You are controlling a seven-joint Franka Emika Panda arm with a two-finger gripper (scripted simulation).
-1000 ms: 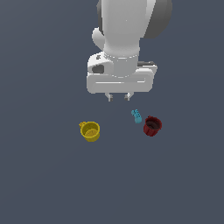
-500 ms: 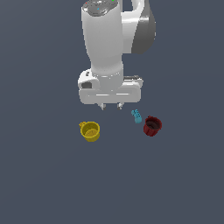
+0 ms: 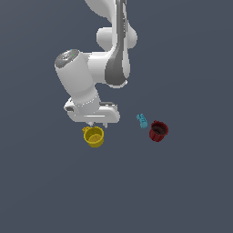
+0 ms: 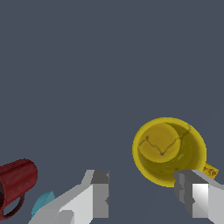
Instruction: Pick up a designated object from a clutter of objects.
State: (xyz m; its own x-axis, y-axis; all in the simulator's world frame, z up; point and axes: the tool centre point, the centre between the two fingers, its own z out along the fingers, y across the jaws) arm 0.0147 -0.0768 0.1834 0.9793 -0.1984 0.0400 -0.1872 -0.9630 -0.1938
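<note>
The yellow cup [image 3: 94, 136] stands upright on the grey floor, mouth up; in the wrist view it [image 4: 168, 148] lies close to one fingertip [image 4: 194, 197]. My gripper [image 3: 98, 124] is open and empty, hovering just above and slightly behind the cup. The wrist view shows the gap of the gripper [image 4: 146, 197] beside the cup, not around it. The dark red cup [image 3: 158, 131] lies toward the exterior view's right. The tiny cyan piece [image 3: 142, 120] is next to it. The tiny yellow block [image 4: 211, 170] sits against the yellow cup's side.
The red cup [image 4: 15, 186] and the cyan piece [image 4: 43, 202] show at the wrist view's edge, well apart from the yellow cup. The floor is a flat dark grey surface with no edges in view.
The arm has swung to the exterior view's left and come down, from near the cyan piece to just above the yellow cup. The objects have not moved.
</note>
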